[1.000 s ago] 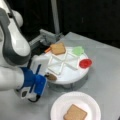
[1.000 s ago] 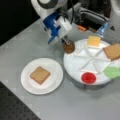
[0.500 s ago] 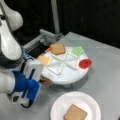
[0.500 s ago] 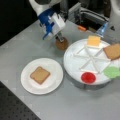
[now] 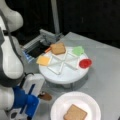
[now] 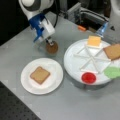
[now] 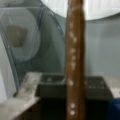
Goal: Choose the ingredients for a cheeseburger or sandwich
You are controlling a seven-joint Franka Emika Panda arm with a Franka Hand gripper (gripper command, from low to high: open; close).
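Note:
My gripper (image 6: 49, 41) (image 5: 41, 93) is shut on the dark brown round patty (image 6: 52, 47) (image 5: 46, 96), holding it just above the table between the white plate (image 6: 52, 82) (image 5: 86, 100) and the round divided tray (image 6: 75, 67) (image 5: 62, 76). In the wrist view the patty (image 7: 75, 62) shows edge-on, upright. One tan bread square (image 6: 40, 74) (image 5: 75, 113) lies on the plate. The tray holds the cheese square (image 6: 94, 40) (image 5: 43, 60), another bread square (image 6: 113, 51) (image 5: 58, 48), the green leaf (image 6: 113, 72) (image 5: 78, 50) and the red disc (image 6: 88, 77) (image 5: 85, 63).
A grey metal fixture (image 6: 87, 15) (image 5: 42, 40) with a small orange piece (image 6: 81, 28) stands behind the tray. The blue-and-white arm (image 5: 15, 82) fills a front view's left side. A dark perforated mat (image 6: 15, 110) borders the table's corner.
The gripper has carried the patty away from the tray's edge, toward the white plate with the bread square. Everything on the tray and plate has stayed put.

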